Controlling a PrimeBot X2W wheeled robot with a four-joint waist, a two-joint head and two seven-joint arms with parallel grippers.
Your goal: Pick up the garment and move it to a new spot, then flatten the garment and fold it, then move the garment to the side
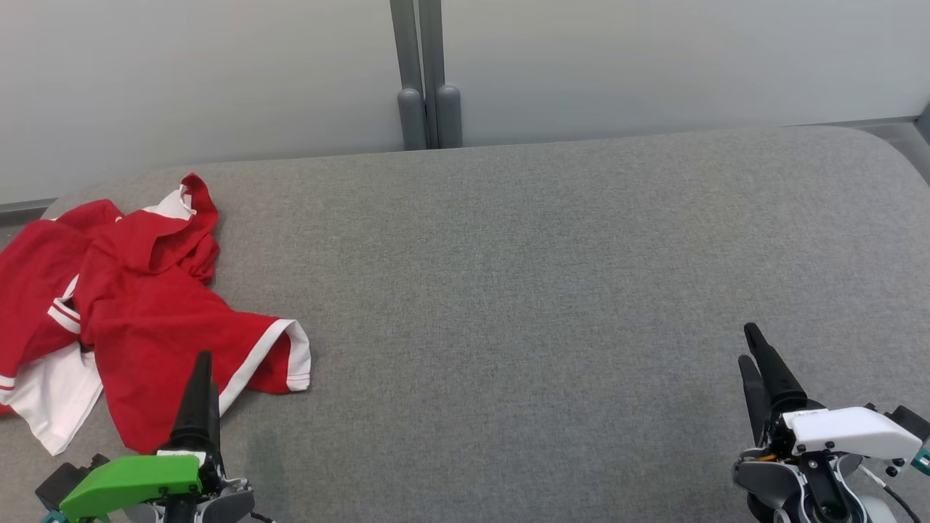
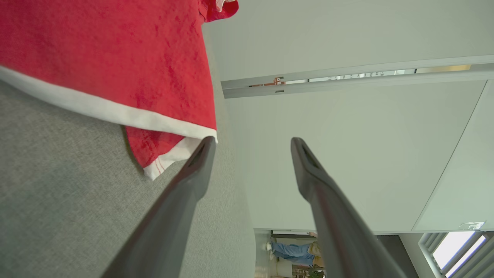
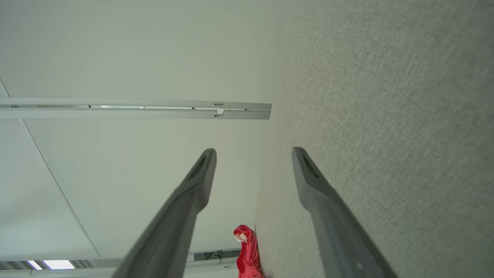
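At 9 o'clock, garment (image 1: 138,312) lies crumpled; L gripper (image 1: 202,357) & R gripper (image 1: 747,343) spread, empty. Pinch hem (image 1: 254,356) w/ L, lift high.

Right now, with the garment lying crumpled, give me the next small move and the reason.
Probably ease the left gripper onto the garment at its white-trimmed hem and close. Its jaws stand open and empty, with one finger right beside that hem. The garment lies crumpled at the left end of the grey surface, far from the open right gripper.
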